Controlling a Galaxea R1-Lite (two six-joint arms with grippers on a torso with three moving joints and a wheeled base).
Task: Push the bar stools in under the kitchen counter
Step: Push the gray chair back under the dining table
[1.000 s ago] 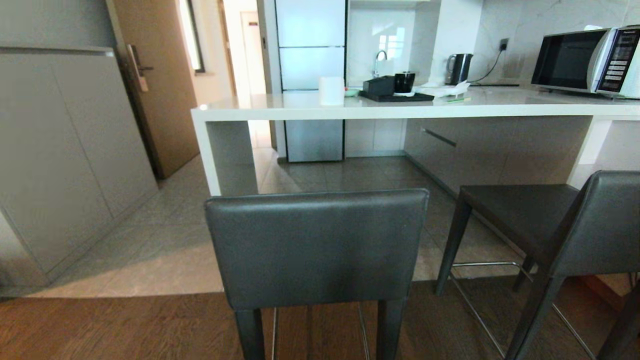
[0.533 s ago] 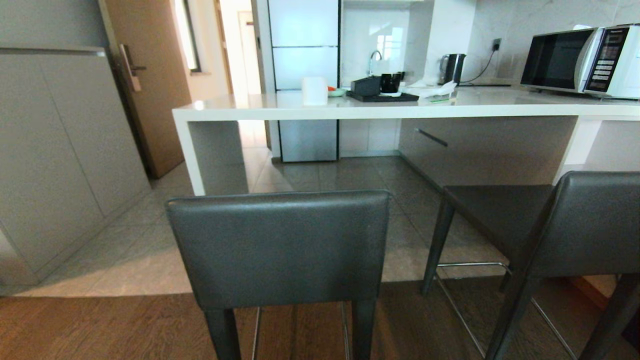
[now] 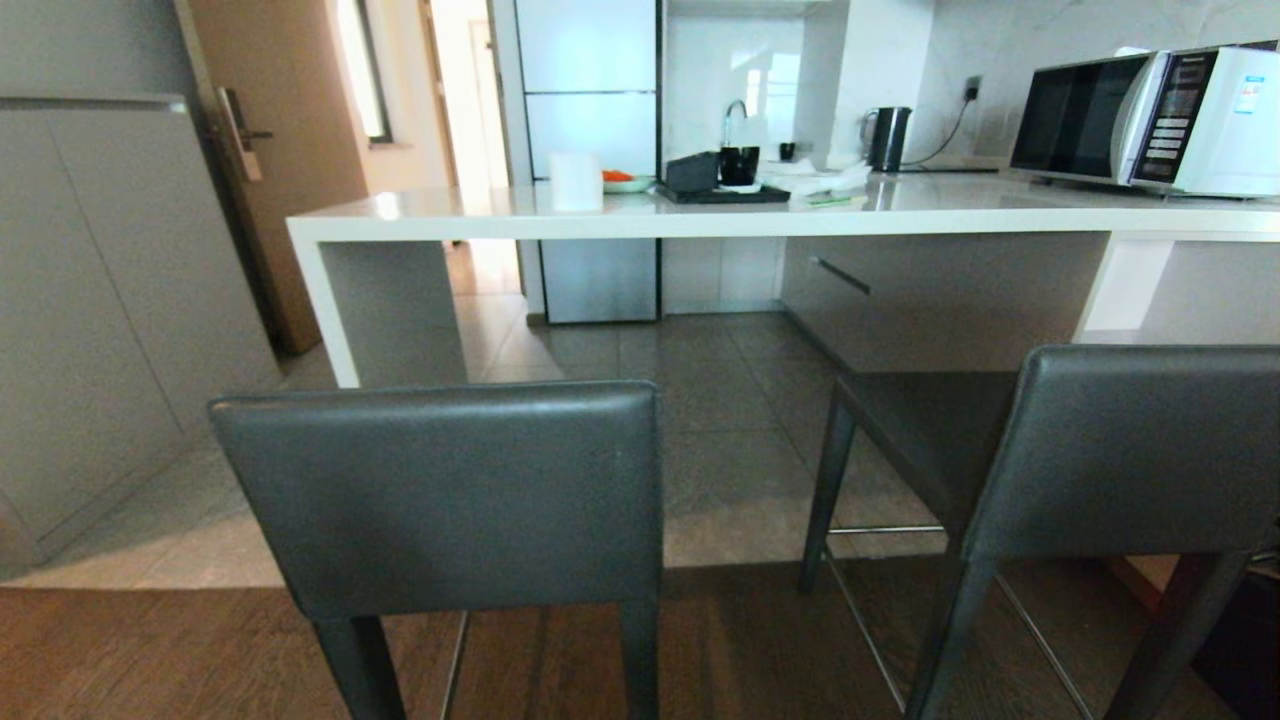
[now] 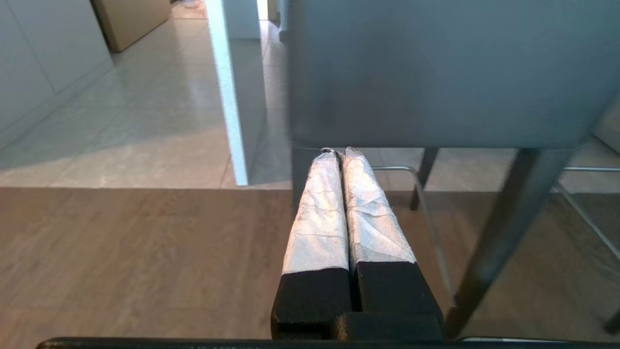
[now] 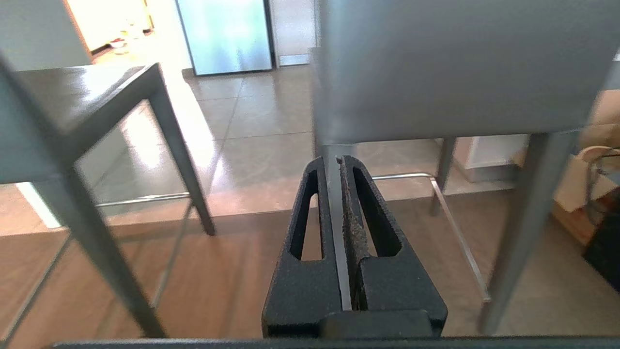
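— Lining up comes first, I'd say: the two tall stools with dark grey leather backrests and slim black legs, left one (image 3: 440, 495) and right one (image 3: 1120, 450), both stand out on the wooden floor, clear of the long glossy white stone surface (image 3: 700, 222).

— And the pincers?

— Left pincer (image 4: 340, 151), white-wrapped fingers pressed together, empty, just below the left backrest's lower edge. Right pincer (image 5: 334, 160), black fingers shut too, holding nothing, close under the right backrest.

— So no grasp needed?

— Probably not. Pressing each backrest squarely and low seems best; an off-centre shove could swing a stool or tip it.

— Any hazard?

— The right stool sits near the surface's white upright (image 3: 1125, 285), so its legs might catch there.
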